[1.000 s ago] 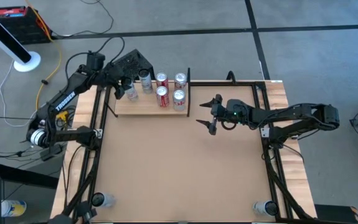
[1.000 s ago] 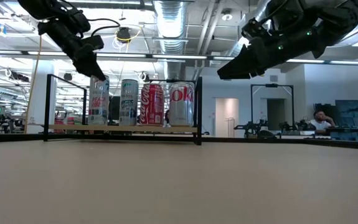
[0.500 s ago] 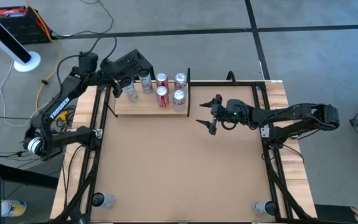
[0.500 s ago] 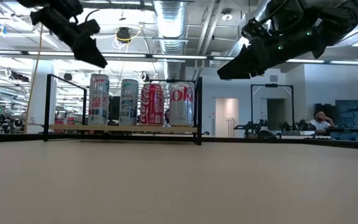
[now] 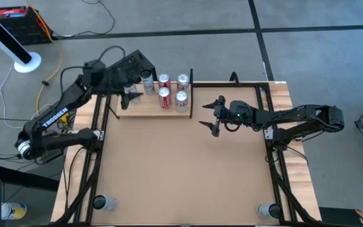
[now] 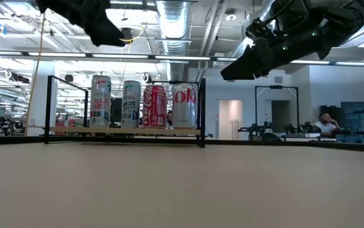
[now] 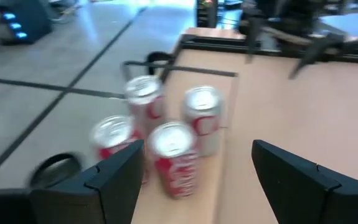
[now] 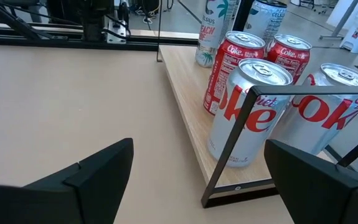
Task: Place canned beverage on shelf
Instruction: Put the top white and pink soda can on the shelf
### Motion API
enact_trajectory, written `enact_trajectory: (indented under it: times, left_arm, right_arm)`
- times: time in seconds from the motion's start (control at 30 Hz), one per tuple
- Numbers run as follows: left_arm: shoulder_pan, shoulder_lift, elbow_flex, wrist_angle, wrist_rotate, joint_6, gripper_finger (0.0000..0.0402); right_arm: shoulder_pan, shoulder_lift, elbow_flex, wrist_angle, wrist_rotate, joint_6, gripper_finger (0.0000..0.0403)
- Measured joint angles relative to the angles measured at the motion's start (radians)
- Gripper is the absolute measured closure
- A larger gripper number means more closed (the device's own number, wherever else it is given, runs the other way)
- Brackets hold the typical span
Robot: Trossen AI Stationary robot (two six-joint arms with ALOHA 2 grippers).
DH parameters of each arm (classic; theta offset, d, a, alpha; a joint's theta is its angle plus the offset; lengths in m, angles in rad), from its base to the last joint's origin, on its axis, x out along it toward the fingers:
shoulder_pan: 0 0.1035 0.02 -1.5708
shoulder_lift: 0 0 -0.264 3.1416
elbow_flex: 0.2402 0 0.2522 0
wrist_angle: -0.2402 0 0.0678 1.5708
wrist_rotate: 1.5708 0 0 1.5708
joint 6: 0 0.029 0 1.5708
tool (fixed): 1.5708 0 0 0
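Table (image 5: 187, 176): mostly bare tan surface, dark rails along both sides. Shelf (image 5: 144, 109): pale wood board at the far left corner, black upright (image 8: 231, 140) at its end nearest the right arm, apparently serving as a stop for the row.

Cans: six stand upright on the shelf in close pairs, namely two silver Diet Coke cans (image 8: 248, 112) by the upright, two red Coke cans (image 8: 230, 65) next, two pale slim cans (image 6: 100, 100) at the far end. Judged: placement looks complete.

Left gripper (image 5: 130, 98): raised above the slim cans, fingers apart, empty, clear of the tops.

Right gripper (image 5: 214, 116): hovers over open table just beside the shelf's black end, fingers spread, empty, waiting.

Obstructions: tight spacing leaves little room between the cans; the upright blocks a sideways approach.
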Motion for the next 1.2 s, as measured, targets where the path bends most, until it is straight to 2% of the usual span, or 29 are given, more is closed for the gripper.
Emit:
enact_trajectory:
  times: [0.2,0.4,0.5,0.73,0.9,1.03,1.17,1.2]
  left_arm:
    - [-0.223,0.000,0.000,-0.007,-0.133,-0.043,0.0122]
    - [-0.418,0.036,-0.038,-0.028,-0.410,-0.036,0.0122]
    - [-0.465,0.046,-0.052,-0.033,-0.523,-0.027,0.0122]
    - [-0.488,0.075,-0.086,-0.087,-0.655,-0.080,0.0138]
    - [-0.479,0.098,-0.127,-0.107,-0.788,-0.087,0.0202]
    - [-0.459,0.102,-0.130,-0.143,-0.791,-0.096,0.0281]
    - [-0.436,0.117,-0.130,-0.174,-0.804,-0.098,0.0380]
    - [-0.427,0.128,-0.130,-0.170,-0.807,-0.105,0.0389]
  right_arm:
    - [0.000,0.000,0.000,0.000,0.000,-0.006,0.0019]
    - [0.000,0.000,0.000,0.003,0.000,0.001,0.0019]
    - [0.006,0.000,0.000,0.004,0.000,0.011,0.0019]
    - [0.035,0.000,0.000,0.004,-0.001,-0.013,0.0019]
    - [0.041,0.000,0.000,-0.001,-0.002,-0.024,0.0019]
    - [0.040,0.000,0.000,-0.004,-0.002,-0.033,0.0019]
    - [0.037,0.000,0.000,-0.004,-0.002,-0.036,0.0019]
    - [0.037,0.000,0.000,-0.004,-0.002,-0.040,0.0019]
